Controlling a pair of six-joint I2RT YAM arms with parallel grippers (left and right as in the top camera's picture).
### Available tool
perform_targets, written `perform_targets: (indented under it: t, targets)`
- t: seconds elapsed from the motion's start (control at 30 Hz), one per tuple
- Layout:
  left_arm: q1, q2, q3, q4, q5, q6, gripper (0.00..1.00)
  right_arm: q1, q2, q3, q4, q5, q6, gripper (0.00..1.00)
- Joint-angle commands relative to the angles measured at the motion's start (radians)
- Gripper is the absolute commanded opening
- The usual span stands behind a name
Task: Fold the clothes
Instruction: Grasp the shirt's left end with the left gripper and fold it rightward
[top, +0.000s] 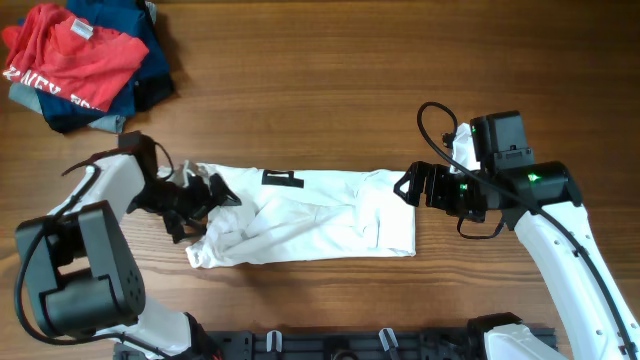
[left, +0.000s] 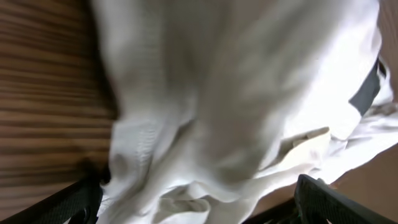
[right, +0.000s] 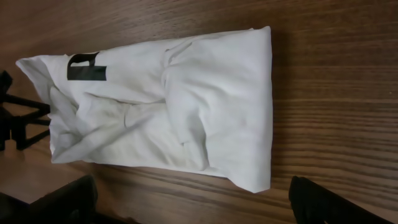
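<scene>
shirt (top: 320, 215), white and wrinkled, on table (top: 330, 90)

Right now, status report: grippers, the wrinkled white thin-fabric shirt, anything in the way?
Left gripper open at bunched end. Right gripper open beside far edge. White thin-fabric shirt part-folded. Red-and-navy clothes pile well apart.

Your shirt (right: 186, 112) is thin matt white cloth, wrinkled; the table (right: 336, 74) looks like smooth grained wood, perhaps laminate, faintly glossy.

Wooden table (top: 330, 80) w/ white shirt (top: 320, 215) lying on it, folded to a long strip, approx. mid-table. Navy garments (top: 150, 50) piled at overhead view's top-left corner, red T-shirt (top: 70, 55) on top.
</scene>
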Motion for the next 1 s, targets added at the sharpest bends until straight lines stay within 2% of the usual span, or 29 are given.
perform_targets:
  t: [0.0,0.03,0.13,0.17,0.23,0.3,0.37,0.43,0.5,0.6,0.73,0.97]
  targets:
    - [-0.053,0.021,-0.027,0.013,-0.029,0.033,1.00,-0.002,0.008,0.002,-0.005,-0.021,-0.020,0.99]
    - [-0.057,0.022,-0.028,0.013,-0.039,0.033,0.99,-0.002,0.008,0.002,-0.006,-0.021,-0.020,0.99]
    - [-0.059,0.024,-0.028,0.014,-0.045,0.034,0.87,-0.002,0.008,0.002,-0.008,-0.021,-0.019,0.99]
    - [-0.059,0.026,-0.028,0.018,-0.045,0.034,0.80,-0.002,0.008,0.002,-0.009,-0.021,-0.019,1.00]
    - [-0.059,0.026,-0.028,0.029,-0.044,0.034,0.61,-0.002,0.008,0.002,-0.011,-0.022,-0.019,0.99]
    - [-0.059,0.026,-0.028,0.042,-0.045,0.034,0.47,-0.003,0.008,0.002,-0.014,-0.028,-0.019,1.00]
    - [-0.059,0.026,-0.028,0.057,-0.045,0.034,0.29,-0.002,0.008,0.002,-0.014,-0.028,-0.020,0.99]
    - [-0.058,0.026,-0.028,0.085,-0.047,0.033,0.04,-0.002,0.008,0.002,-0.021,-0.028,-0.019,0.99]
    - [-0.055,0.026,-0.027,0.106,-0.085,0.007,0.04,-0.002,0.008,0.002,-0.027,-0.028,-0.020,1.00]
    - [-0.029,0.026,-0.008,0.113,-0.210,-0.094,0.04,-0.002,0.008,0.002,-0.041,-0.027,-0.021,1.00]
    - [0.039,0.026,0.085,0.041,-0.345,-0.279,0.04,-0.002,0.008,0.002,-0.050,-0.027,-0.027,0.99]
    - [0.064,0.009,0.314,-0.153,-0.345,-0.289,0.04,-0.002,0.008,0.002,-0.044,-0.027,-0.027,0.99]
